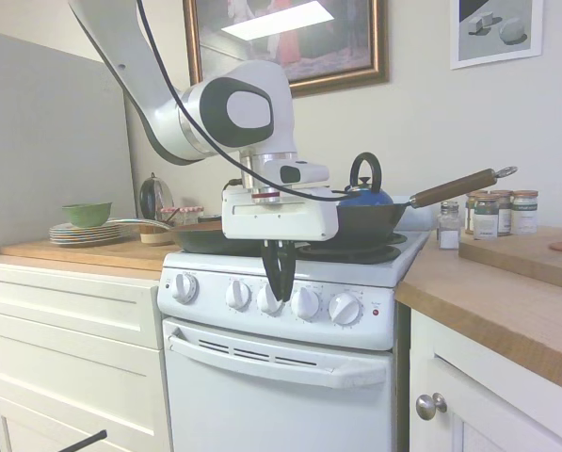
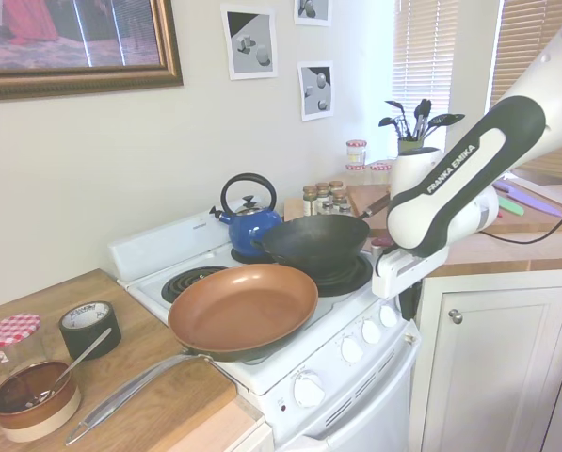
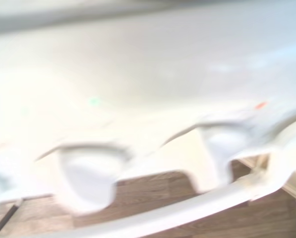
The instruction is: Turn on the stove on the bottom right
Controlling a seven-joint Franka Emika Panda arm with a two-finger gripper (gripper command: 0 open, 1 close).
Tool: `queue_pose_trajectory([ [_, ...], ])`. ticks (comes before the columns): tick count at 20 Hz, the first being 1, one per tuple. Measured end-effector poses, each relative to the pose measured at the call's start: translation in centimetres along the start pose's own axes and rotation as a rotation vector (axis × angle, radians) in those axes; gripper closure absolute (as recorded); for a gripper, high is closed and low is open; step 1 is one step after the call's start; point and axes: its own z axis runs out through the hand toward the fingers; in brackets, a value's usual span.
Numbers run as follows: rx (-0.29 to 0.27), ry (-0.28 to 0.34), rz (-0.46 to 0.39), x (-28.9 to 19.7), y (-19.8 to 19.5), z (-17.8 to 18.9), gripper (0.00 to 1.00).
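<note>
1. Stove (image 1: 281, 377), white enamel, stands between the white cabinet drawers (image 1: 69, 348) and a wood tabletop (image 1: 506, 301). Five round knobs run along its front panel, with a small red light (image 1: 376, 312) at the panel's end nearest that tabletop.
2. Claw (image 1: 280, 282) hangs in front of the knob row, fingers pointing down, tips at the middle knob (image 1: 269, 299), between the second knob (image 1: 238, 294) and the fourth knob (image 1: 304, 302). Fingers look drawn close together, nearly clenched; whether they pinch the knob or only cover it, I cannot tell.
3. Judgement: which knob drives the bottom-right burner cannot be read here; markings too small. Confirm the choice before twisting. The end knob (image 1: 345, 308) beside the light is another candidate.
4. To do the step well: centre the fingers either side of the knob, squeeze firmly on its rim, then rotate about the knob's own axis. Off-centre grip likely slips on smooth enamel-white plastic.
5. Some knobs of this kind need a push inward before turning; this is a guess.
6. Wrist view is blurred; only pale knob shapes and the oven handle (image 3: 187, 210) over wood floor show.
7. Above: dark wok (image 2: 313, 240) and blue kettle (image 2: 252, 226) sit on the far burners, copper pan (image 2: 243, 309) nearer. Keep the wrist low and clear of the wok's wooden handle (image 1: 455, 187).
</note>
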Motion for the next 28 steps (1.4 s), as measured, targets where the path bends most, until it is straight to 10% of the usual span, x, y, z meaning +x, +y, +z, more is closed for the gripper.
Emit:
queue_pose_trajectory([
  [28,0.046,0.003,-0.045,-4.1,-0.7,-4.5,0.0],
])
